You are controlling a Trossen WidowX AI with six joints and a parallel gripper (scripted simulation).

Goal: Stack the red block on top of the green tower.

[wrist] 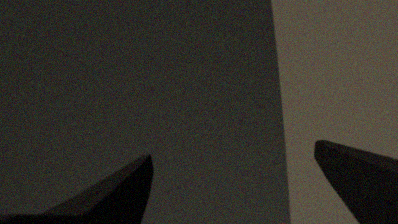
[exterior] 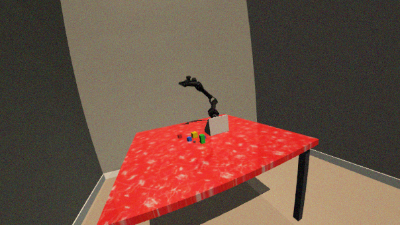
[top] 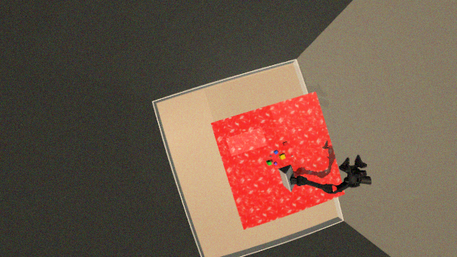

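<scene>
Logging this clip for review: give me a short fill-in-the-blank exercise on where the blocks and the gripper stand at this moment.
1. The gripper, raised high above the table, has its fingers wide ____.
2. The red block rests on the ____, apart from the green tower.
3. The block beside the blue block, behind the tower, is ____.
4. Between the fingers the wrist view shows only ____.

Missing words: open; table; yellow; walls
</scene>
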